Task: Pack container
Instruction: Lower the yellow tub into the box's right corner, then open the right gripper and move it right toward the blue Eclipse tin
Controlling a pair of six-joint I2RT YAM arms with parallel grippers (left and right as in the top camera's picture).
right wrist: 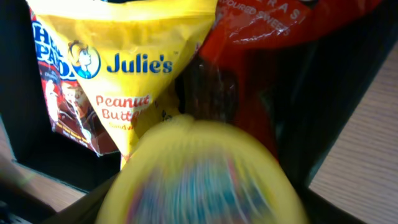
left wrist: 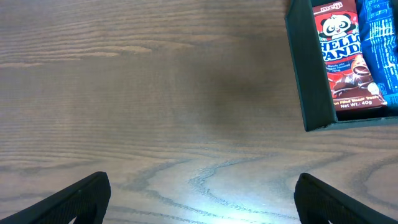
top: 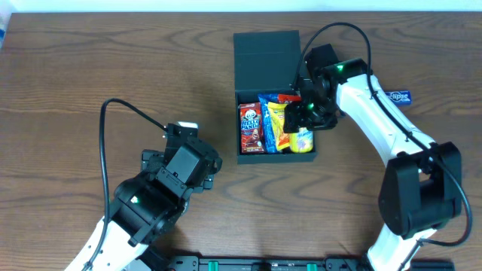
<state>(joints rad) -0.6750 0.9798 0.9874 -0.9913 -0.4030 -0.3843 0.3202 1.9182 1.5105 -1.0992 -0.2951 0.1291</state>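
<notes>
The container, a dark box with its flap lid folded back, stands at the middle back of the table. Inside lie a Hello Panda packet, a blue packet, a yellow Julie's packet and a red packet. A round yellow snack sits at the box's right end, blurred and filling the gap between my right gripper's jaws. My right gripper hovers over it, open. My left gripper is wide open over bare wood, left of the container wall.
A small blue Eclipse packet lies on the table to the right of the right arm. A dark rail runs along the near edge. The container's dark right wall stands close beside the right gripper.
</notes>
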